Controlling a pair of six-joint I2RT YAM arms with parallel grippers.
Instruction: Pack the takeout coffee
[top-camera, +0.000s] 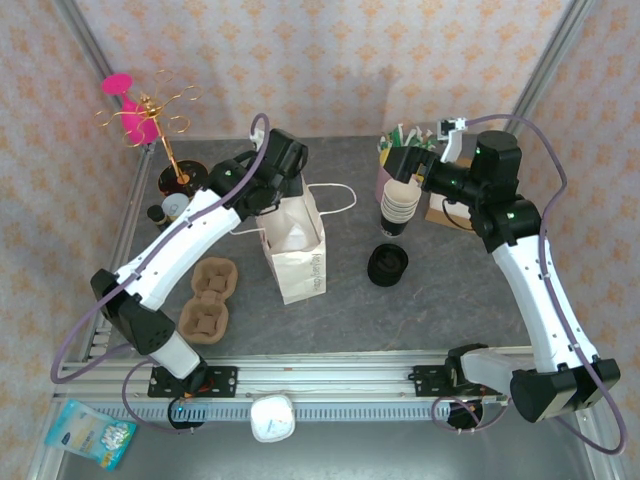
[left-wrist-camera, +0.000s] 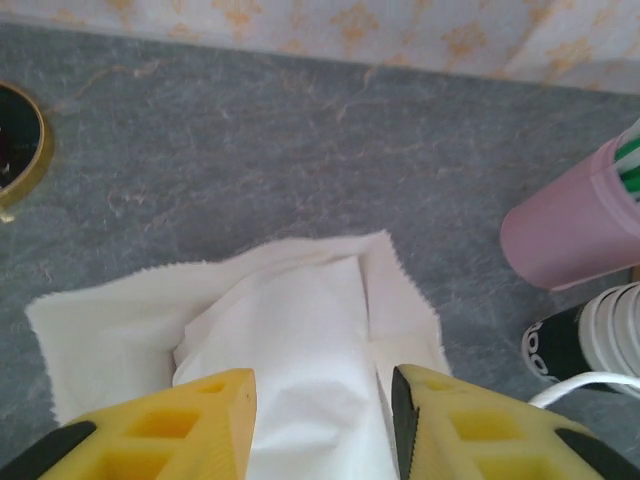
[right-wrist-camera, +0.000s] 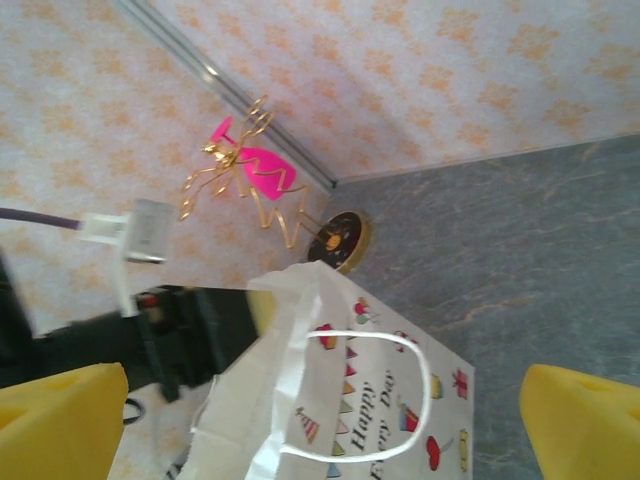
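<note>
Near the table's left edge, just in front of the gold stand (top-camera: 150, 115), sits a small dark jar. The pulp carriers (top-camera: 205, 300) lie toward the front left. My left pincer (left-wrist-camera: 322, 425) hangs half-spread over the mouth of the white bag (top-camera: 295, 245) mid-table, with paper between its fingers but not plainly pinched. I judge this the end of the packing. My right pincer (right-wrist-camera: 320, 420) gapes wide toward the back right, holding nothing. Next I must draw my arms back to rest and leave the bag standing.
</note>
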